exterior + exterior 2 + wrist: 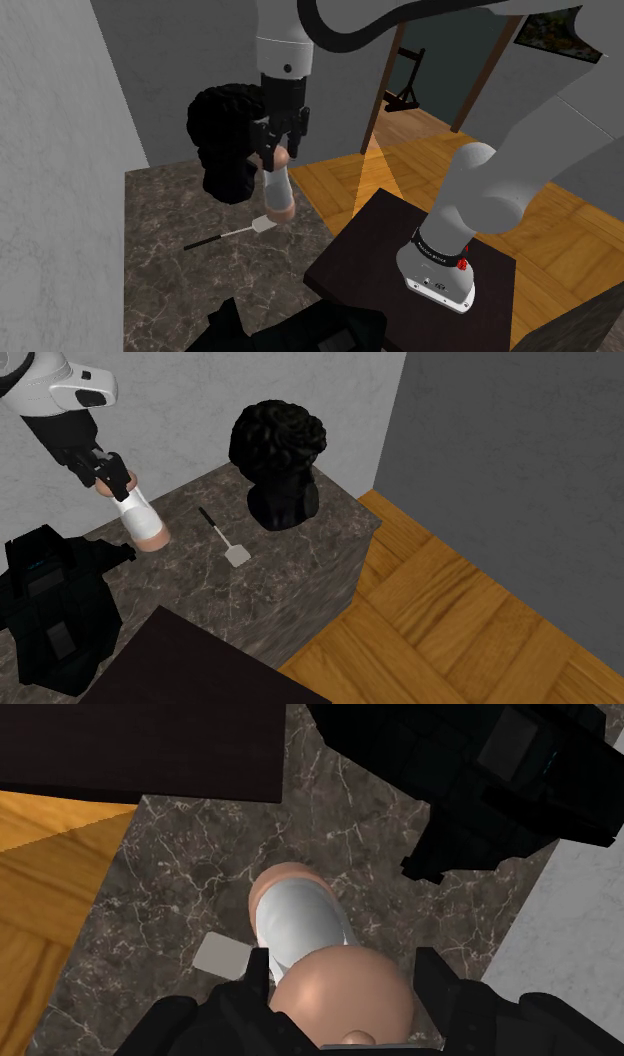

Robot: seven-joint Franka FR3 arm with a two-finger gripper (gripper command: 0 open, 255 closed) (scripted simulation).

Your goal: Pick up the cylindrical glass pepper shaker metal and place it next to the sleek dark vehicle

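The gripper [113, 480] is clasping the pepper shaker [138, 517] by its top end, holding it tilted near the dark vehicle [55, 602].

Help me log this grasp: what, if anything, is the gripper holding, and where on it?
The gripper holds the pepper shaker, clamped at its pinkish top end; the white body hangs tilted below.
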